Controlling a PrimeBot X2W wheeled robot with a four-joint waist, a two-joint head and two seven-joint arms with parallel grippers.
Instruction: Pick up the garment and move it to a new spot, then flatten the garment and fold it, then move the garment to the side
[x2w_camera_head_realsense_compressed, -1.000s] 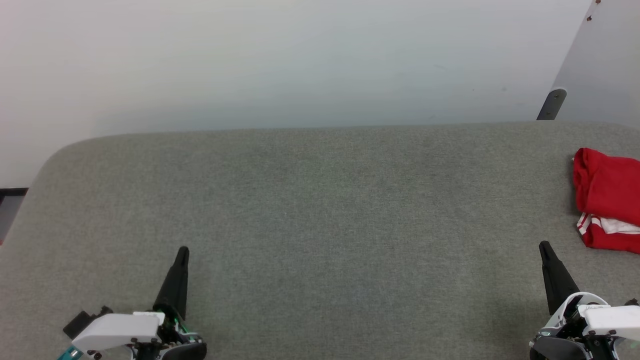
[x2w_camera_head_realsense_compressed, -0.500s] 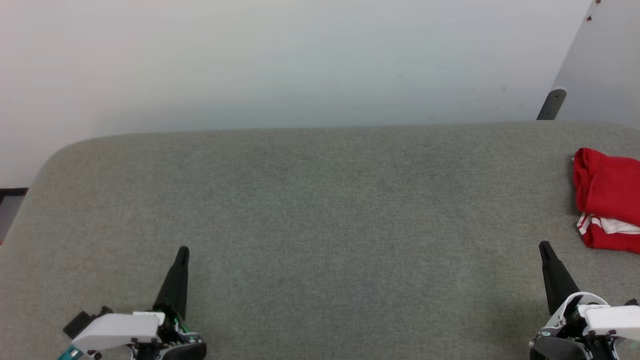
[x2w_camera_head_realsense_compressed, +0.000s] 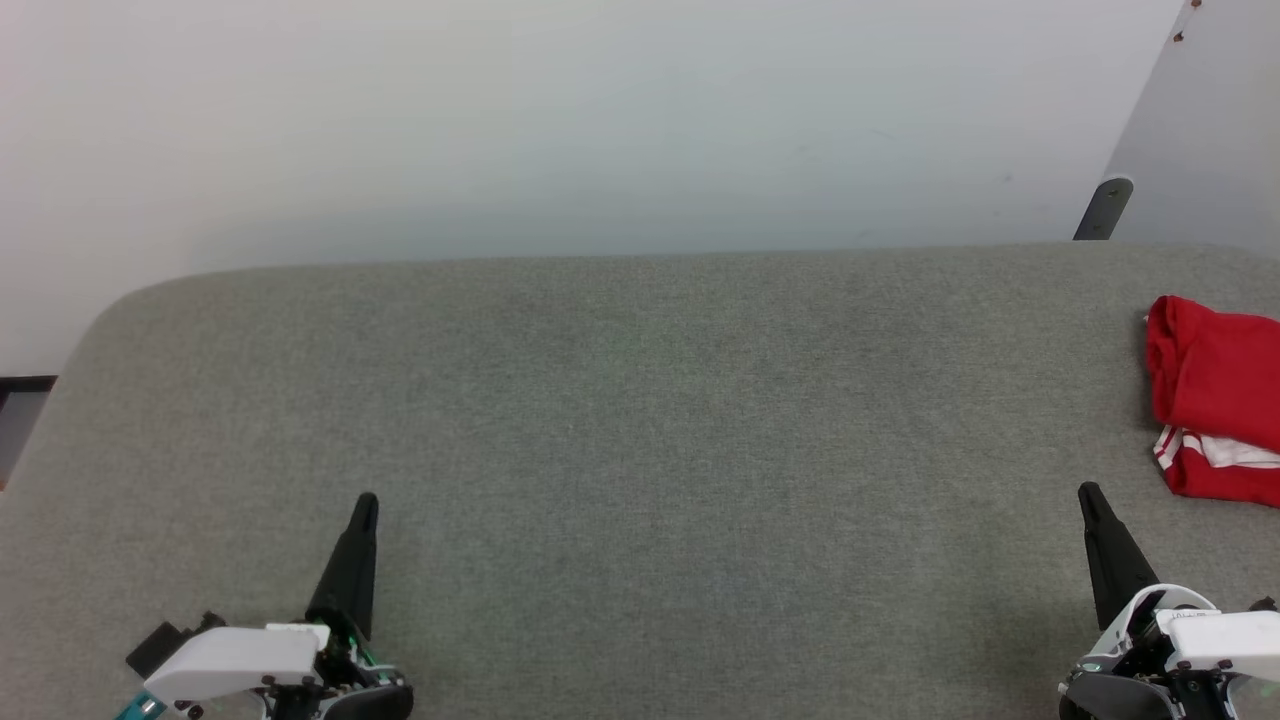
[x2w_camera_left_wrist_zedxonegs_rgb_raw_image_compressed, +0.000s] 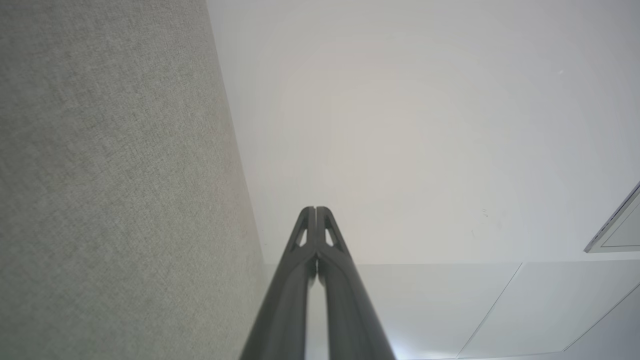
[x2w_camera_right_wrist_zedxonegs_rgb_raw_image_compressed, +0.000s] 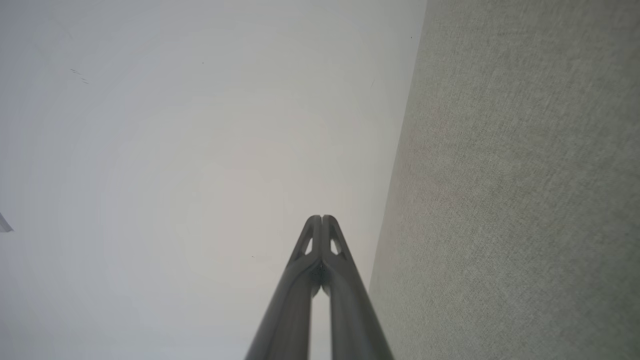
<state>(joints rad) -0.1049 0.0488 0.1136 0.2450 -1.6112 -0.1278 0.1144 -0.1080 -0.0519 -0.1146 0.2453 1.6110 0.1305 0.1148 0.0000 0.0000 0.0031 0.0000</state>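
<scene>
The garment (x2w_camera_head_realsense_compressed: 1215, 390) lies folded into a small red bundle at the far right edge of the grey fabric table (x2w_camera_head_realsense_compressed: 640, 420), a strip of red-and-white trim showing at its lower left; its print is hidden. My left gripper (x2w_camera_head_realsense_compressed: 366, 502) rests shut and empty near the table's front left. My right gripper (x2w_camera_head_realsense_compressed: 1087, 492) rests shut and empty at the front right, a short way below and left of the garment. In the left wrist view the left gripper (x2w_camera_left_wrist_zedxonegs_rgb_raw_image_compressed: 315, 210) has its fingertips pressed together. The right gripper (x2w_camera_right_wrist_zedxonegs_rgb_raw_image_compressed: 322, 218) looks the same in the right wrist view.
A pale wall (x2w_camera_head_realsense_compressed: 600, 120) rises behind the table's far edge. A grey panel with a dark bracket (x2w_camera_head_realsense_compressed: 1103, 208) stands at the back right corner. The table's rounded left corner (x2w_camera_head_realsense_compressed: 100, 320) meets a dark strip of floor.
</scene>
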